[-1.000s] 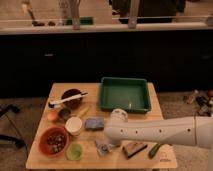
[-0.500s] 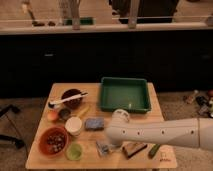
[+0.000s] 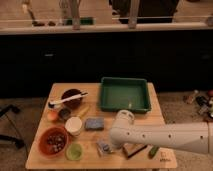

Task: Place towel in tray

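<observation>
The dark green tray (image 3: 103, 95) stands at the back right of the wooden table, and I see nothing in it but a small pale speck. The towel (image 3: 103, 147) is a small crumpled grey-blue cloth lying near the table's front edge, left of centre. My white arm reaches in from the right. Its gripper (image 3: 111, 144) is down at the towel's right side, mostly hidden under the wrist. I cannot tell whether it touches the cloth.
A blue-grey sponge (image 3: 94, 123) lies just behind the towel. A white cup (image 3: 74, 125), a reddish bowl (image 3: 53, 141), a small green cup (image 3: 74, 151), an orange (image 3: 52, 115) and a dark bowl with a white utensil (image 3: 71, 97) fill the left side. A brown item (image 3: 132, 150) and a green item (image 3: 153, 151) lie at the front right.
My arm has risen slightly, with the wrist now over the towel. The towel and the other objects have not moved.
</observation>
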You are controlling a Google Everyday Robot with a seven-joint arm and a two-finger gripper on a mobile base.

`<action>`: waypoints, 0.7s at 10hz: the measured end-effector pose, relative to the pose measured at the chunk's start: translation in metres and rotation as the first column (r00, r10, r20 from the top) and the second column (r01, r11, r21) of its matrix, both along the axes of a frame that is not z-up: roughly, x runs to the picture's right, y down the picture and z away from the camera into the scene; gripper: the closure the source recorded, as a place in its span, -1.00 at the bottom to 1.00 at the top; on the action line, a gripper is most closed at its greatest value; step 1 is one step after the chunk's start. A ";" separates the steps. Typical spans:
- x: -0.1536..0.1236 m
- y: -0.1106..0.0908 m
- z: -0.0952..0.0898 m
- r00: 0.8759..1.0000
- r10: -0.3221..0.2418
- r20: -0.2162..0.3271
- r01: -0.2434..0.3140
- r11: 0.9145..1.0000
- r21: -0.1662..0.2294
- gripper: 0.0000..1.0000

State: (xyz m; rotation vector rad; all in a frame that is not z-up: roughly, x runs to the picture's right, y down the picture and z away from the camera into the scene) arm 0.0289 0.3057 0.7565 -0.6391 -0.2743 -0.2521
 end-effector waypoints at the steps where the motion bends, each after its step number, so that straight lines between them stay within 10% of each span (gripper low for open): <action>1: 0.000 -0.001 -0.002 1.000 0.003 0.006 -0.003 1.000 0.005 1.00; 7: 0.009 -0.019 -0.027 1.000 0.025 0.015 -0.026 0.999 0.041 0.74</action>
